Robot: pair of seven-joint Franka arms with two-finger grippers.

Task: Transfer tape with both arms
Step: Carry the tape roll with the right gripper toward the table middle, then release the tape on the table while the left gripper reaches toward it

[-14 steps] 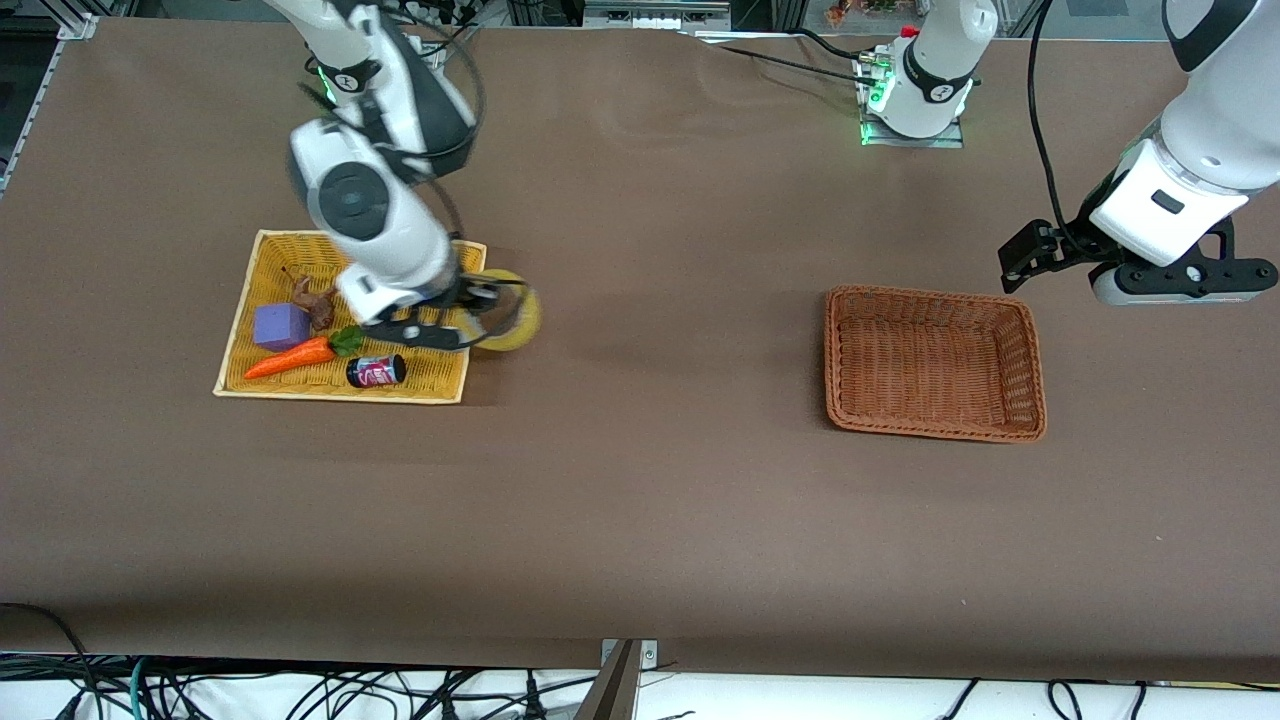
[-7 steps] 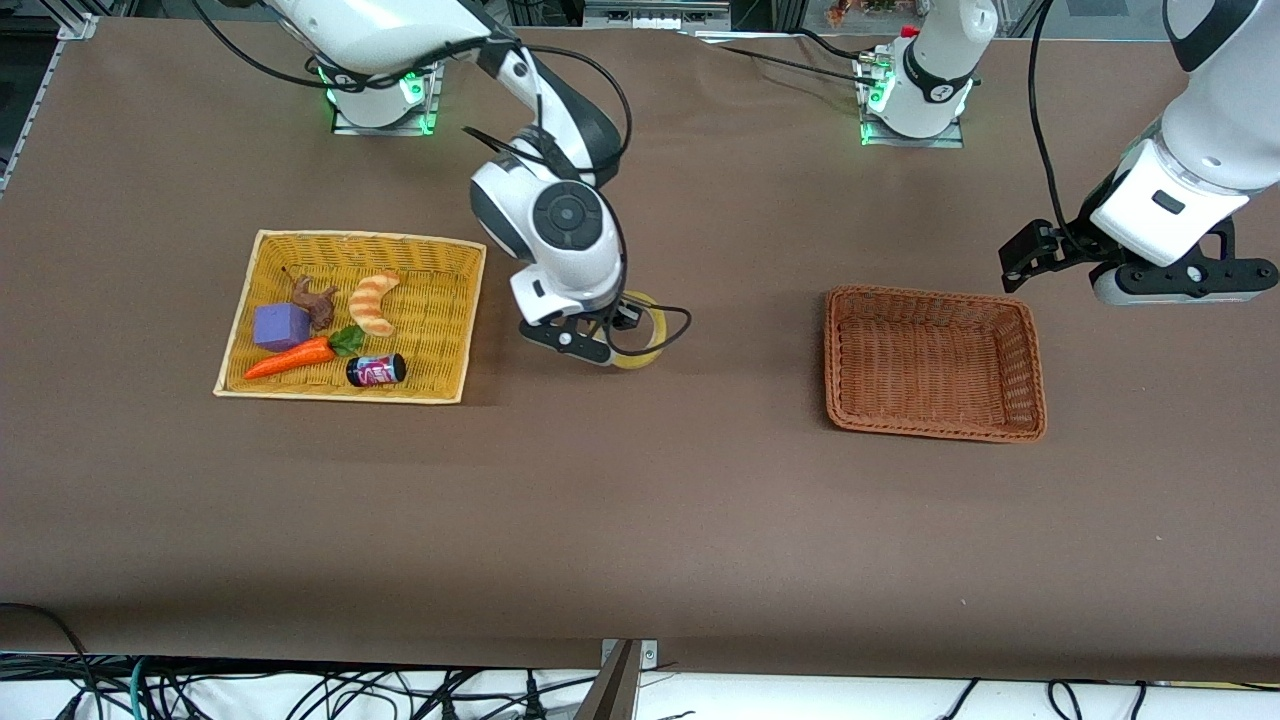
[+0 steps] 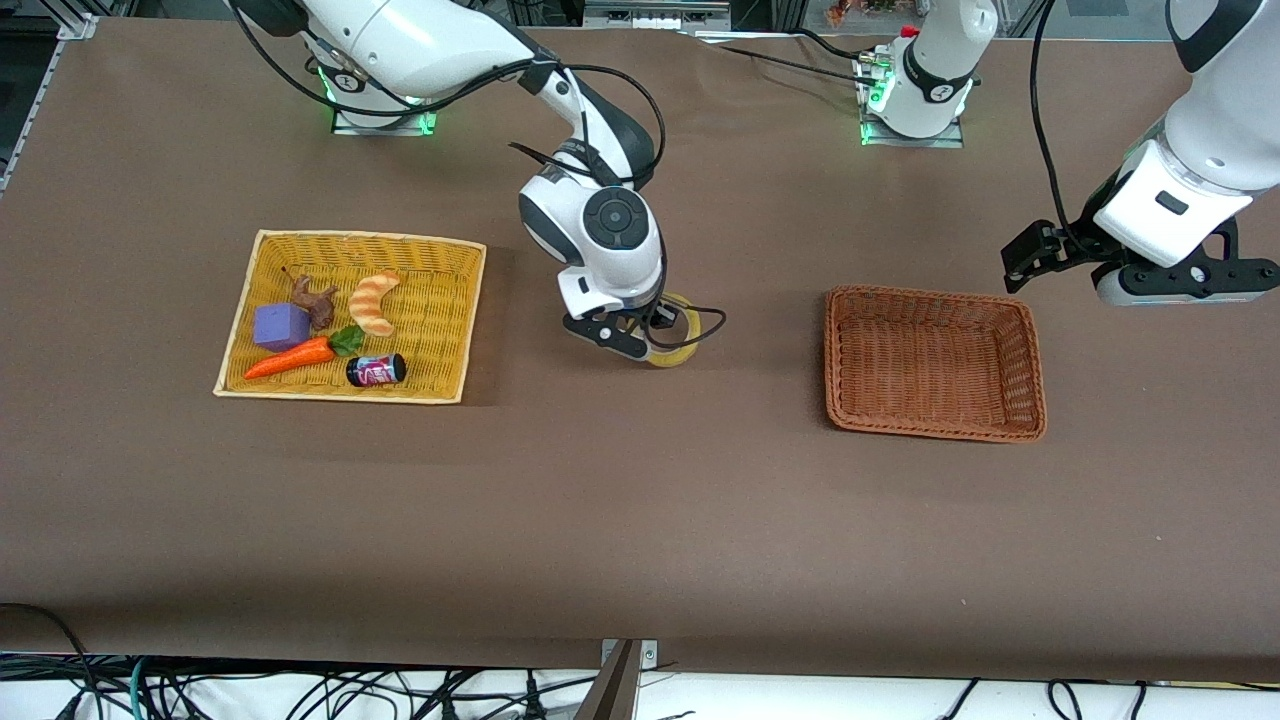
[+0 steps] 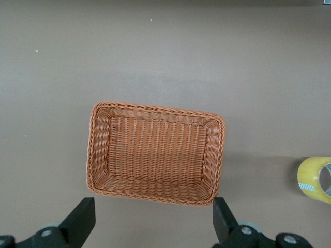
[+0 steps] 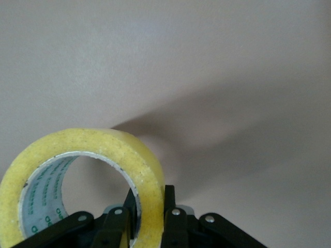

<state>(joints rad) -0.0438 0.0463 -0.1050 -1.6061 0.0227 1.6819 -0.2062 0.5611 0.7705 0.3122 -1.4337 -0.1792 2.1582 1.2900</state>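
Moved on from yellow basket (image 3: pixel 440 300): right hand (image 3: pixel 640 338) clamping tape (image 3: pixel 680 340) mid-bench, brown basket (image 3: pixel 935 425) at 3 o'clock; left hand (image 3: pixel 1040 262) wide open, waiting.

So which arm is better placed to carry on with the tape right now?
The right. The right gripper is shut on the tape over bare table between the baskets. The left gripper hangs open over the brown basket, waiting, well placed to receive.

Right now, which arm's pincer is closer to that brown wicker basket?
Left. The left pincer hangs open high above the brown basket, toward the left arm's end of the table. The right pincer is over the table's middle, gripping the tape.
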